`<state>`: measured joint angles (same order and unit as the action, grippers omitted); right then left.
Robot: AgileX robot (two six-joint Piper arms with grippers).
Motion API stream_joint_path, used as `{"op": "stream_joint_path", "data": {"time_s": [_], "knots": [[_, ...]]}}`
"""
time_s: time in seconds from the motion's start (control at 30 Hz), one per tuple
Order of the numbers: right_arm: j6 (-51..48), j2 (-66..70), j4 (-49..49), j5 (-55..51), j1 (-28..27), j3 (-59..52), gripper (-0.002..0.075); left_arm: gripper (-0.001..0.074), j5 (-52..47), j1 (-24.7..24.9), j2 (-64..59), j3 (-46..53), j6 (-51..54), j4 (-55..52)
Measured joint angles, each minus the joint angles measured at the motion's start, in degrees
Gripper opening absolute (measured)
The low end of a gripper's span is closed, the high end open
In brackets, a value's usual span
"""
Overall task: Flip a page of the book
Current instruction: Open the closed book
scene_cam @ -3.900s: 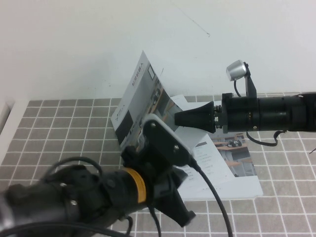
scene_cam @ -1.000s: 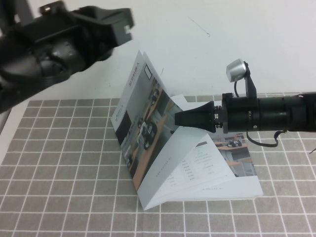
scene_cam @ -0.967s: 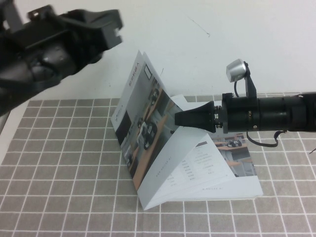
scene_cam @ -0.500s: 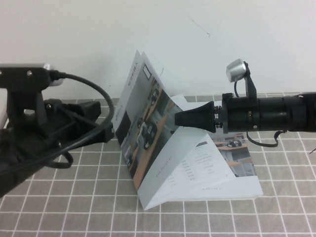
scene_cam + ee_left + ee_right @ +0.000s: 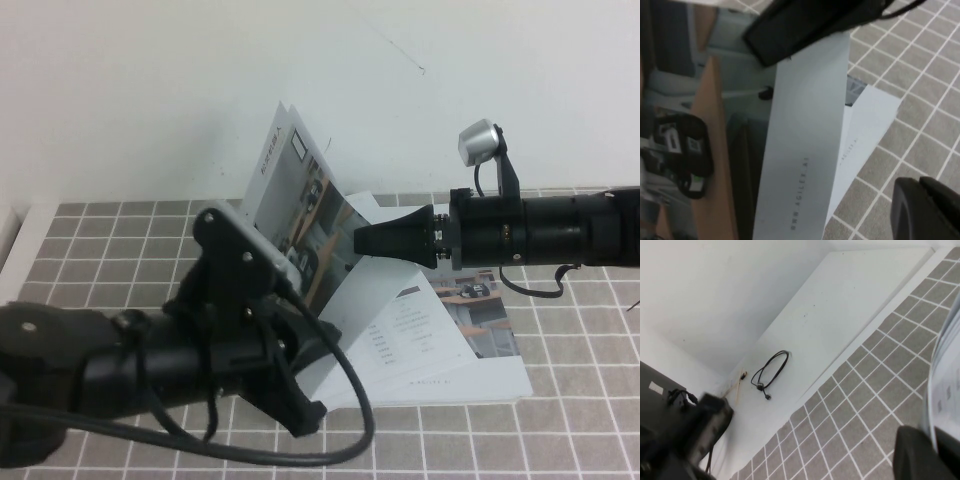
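On grey tiled table, open book

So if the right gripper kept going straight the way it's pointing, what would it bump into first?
It would not have to travel: the right gripper is shut on the book's lifted page. Beyond that, probably the left gripper, though depth is unclear.

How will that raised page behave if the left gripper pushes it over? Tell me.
The raised page is probably floppy: it leans and bows while the right gripper, shut, pinches its edge. It looks glossy, so the left gripper, low beside the book, might slip on it.
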<state>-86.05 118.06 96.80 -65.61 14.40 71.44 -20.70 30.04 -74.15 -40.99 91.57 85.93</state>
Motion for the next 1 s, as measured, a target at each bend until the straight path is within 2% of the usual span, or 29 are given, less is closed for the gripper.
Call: {"op": "stream_joint_path", "data": {"time_s": [0.1,0.27,0.43,0.57,0.73,1.0], "knots": [[0.0,0.0,0.0,0.0,0.0,0.0,0.0006,-0.0004,5.5,4.7,-3.0,0.0,0.0,0.0],[-0.1,0.0,0.0,0.0,0.0,0.0,0.0006,-0.0004,25.7,18.2,-7.9,0.0,0.1,2.4],[-0.1,0.0,0.0,0.0,0.0,0.0,0.0006,-0.0004,43.0,27.2,-13.9,-0.5,-1.4,3.6],[-0.1,0.0,0.0,0.0,0.0,0.0,0.0006,-0.0004,49.7,30.1,-19.0,-2.4,-9.0,0.1],[1.0,0.0,0.0,0.0,0.0,0.0,0.0006,-0.0004,60.3,30.7,-25.2,-5.5,-18.2,-3.2],[1.4,0.0,0.0,0.0,0.0,0.0,0.0006,-0.0004,61.1,30.7,-30.0,-7.3,-39.7,-15.9]]}}
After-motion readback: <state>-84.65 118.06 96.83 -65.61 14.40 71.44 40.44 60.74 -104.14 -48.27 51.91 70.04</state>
